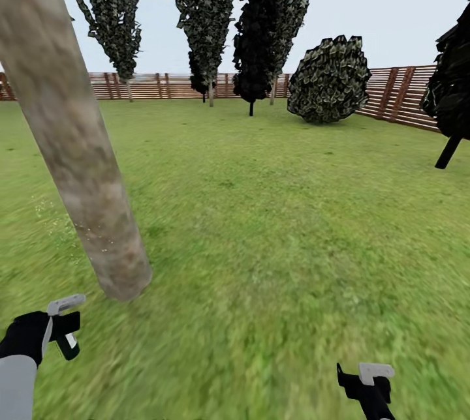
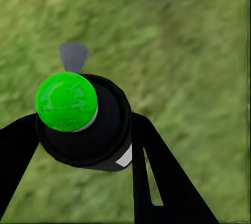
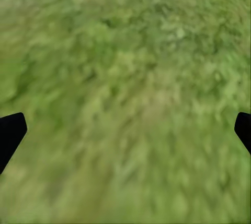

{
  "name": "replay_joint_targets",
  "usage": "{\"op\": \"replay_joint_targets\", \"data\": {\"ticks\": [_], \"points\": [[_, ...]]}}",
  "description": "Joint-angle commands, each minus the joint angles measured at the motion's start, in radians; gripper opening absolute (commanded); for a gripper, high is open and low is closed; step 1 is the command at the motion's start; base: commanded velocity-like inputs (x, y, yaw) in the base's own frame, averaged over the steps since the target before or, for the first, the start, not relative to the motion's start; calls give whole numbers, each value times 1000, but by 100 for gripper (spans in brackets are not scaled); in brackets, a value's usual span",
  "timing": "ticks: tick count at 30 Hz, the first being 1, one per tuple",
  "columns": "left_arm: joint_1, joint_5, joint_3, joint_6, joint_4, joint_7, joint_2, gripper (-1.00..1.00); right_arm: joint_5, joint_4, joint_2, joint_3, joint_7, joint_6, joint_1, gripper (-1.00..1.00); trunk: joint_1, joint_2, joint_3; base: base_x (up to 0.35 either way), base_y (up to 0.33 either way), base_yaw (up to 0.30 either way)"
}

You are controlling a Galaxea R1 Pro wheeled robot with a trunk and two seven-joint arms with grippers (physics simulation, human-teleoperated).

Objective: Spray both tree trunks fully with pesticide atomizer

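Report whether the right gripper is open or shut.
Open. In the right wrist view, the right gripper fingertips sit far apart with bare lawn between them.

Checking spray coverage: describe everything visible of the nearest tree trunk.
The tree trunk is a thick, smooth, branchless column, pale grey-brown with blotchy mottling, bark-like. In the head view it slants from the upper left corner down to its base in the lawn, ahead of the left gripper. A few whitish specks dot its lower part. Its crown is out of frame.
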Motion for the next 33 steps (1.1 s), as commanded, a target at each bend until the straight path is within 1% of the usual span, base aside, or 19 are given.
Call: {"op": "replay_joint_targets", "data": {"ticks": [1, 2, 5, 7, 12, 20, 28, 33], "points": [[-2, -14, -6, 2, -1, -8, -12, -100, 11, 1, 0, -4, -6, -3, -1, 100, 0, 0, -1, 0, 0, 41], [-2, -14, -28, 2, -1, -3, -24, -100, 11, 2, 0, -4, -6, -3, -1, 100, 0, 0, -1, 27, -9, 26], [-2, -15, -67, 2, 2, 12, -37, -100, 11, 2, 0, -4, -6, -2, -1, 100, 0, 0, -1, 150, -97, 10], [-3, -17, -74, 2, 2, 15, -38, -100, 11, 2, 0, -4, -8, -3, -1, 100, 0, 0, -1, 230, -158, 1], [-3, -18, -77, 4, 1, 16, -33, -100, 11, 2, 0, -4, -8, -3, -1, 100, 0, 0, -1, 244, -165, 0], [-2, -16, -77, 3, -3, 16, -35, -100, 11, 2, 0, -4, -8, -2, -1, 100, 0, 0, -1, 249, -172, 0], [-2, -16, -77, 3, -6, 16, -38, -100, 11, 2, 0, -3, -8, -2, -1, 100, 0, 0, -1, 104, -261, 0], [-2, -16, -77, 3, -7, 15, -38, -100, 11, 2, 0, -3, -7, -2, -1, 100, 0, 0, -1, 14, -275, 0]]}}
